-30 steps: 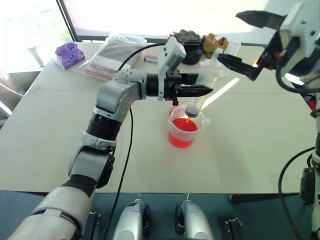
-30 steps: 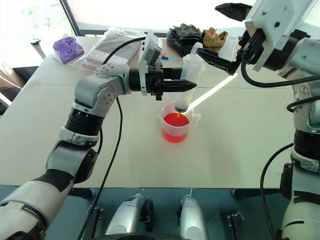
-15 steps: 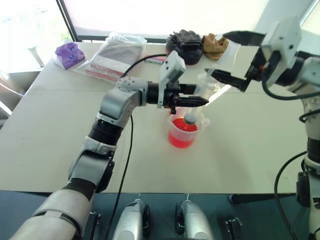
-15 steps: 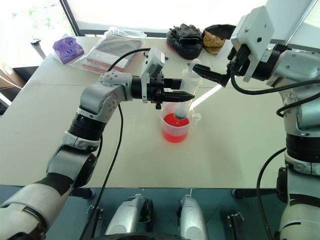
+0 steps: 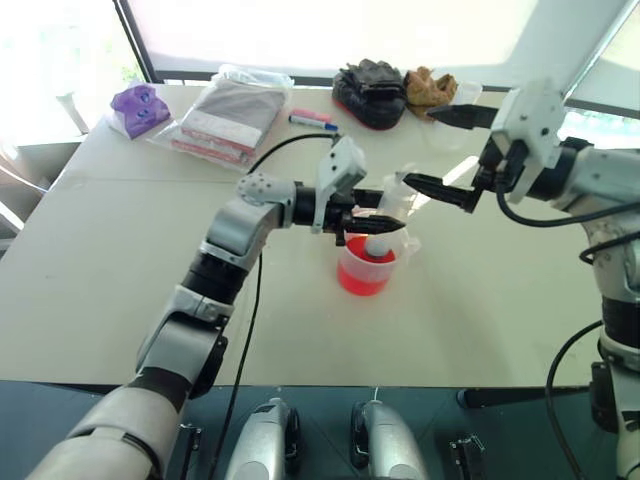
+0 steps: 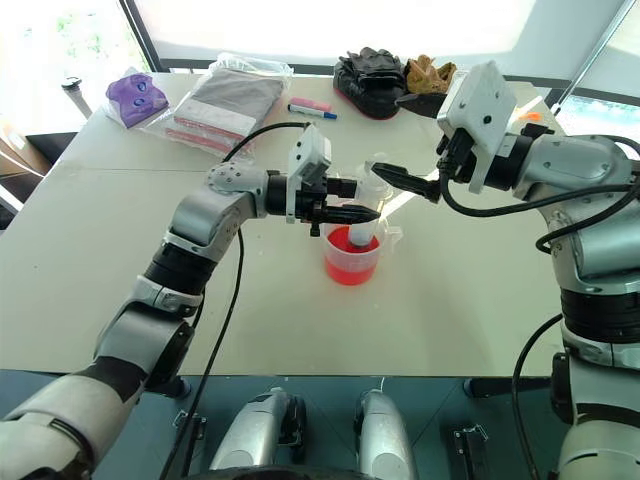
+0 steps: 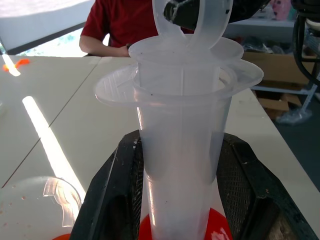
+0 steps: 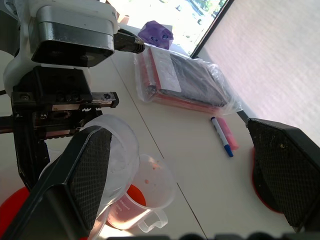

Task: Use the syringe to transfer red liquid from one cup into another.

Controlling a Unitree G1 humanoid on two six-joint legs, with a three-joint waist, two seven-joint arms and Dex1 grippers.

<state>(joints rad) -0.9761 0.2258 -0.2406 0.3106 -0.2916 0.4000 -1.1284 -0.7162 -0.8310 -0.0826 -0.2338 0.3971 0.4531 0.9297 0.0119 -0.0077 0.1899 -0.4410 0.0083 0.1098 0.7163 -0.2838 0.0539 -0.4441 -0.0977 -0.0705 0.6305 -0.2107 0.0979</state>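
Here we are seeing the larger handled beaker (image 5: pixel 367 265) standing near the middle of the table (image 5: pixel 100 300), holding the red liquid (image 5: pixel 362 280). The syringe (image 6: pixel 362 215) is standing upright in it, its lower end down in the beaker, and the left gripper (image 5: pixel 372 222) is clamping its two black fingers (image 7: pixel 112 190) on the barrel from the left.

The left wrist view is giving us what the head views are not: the syringe's flange and the white plunger sitting right above the pads, red liquid showing below the barrel, and a person in a red top (image 7: pixel 122 22) sitting beyond the table's far edge. The right wrist view is showing the smaller measuring cup (image 8: pixel 147 197) standing just beside the beaker, with red drops on its wall; in the head views the left gripper and syringe are standing in front of it.

The right gripper (image 5: pixel 450 155) is hanging to the right of the syringe's top, its fingers spread wide apart around nothing.

Farther off, a blue-and-white marker pen (image 5: pixel 312 120) and a pink thing are lying near a clear bag of packets (image 5: pixel 225 120). At the far edge are dark gloves (image 5: pixel 368 80), a tan crumpled thing (image 5: pixel 428 88) and, far left, a purple object (image 5: pixel 135 105). We cannot read any writing on the packets.
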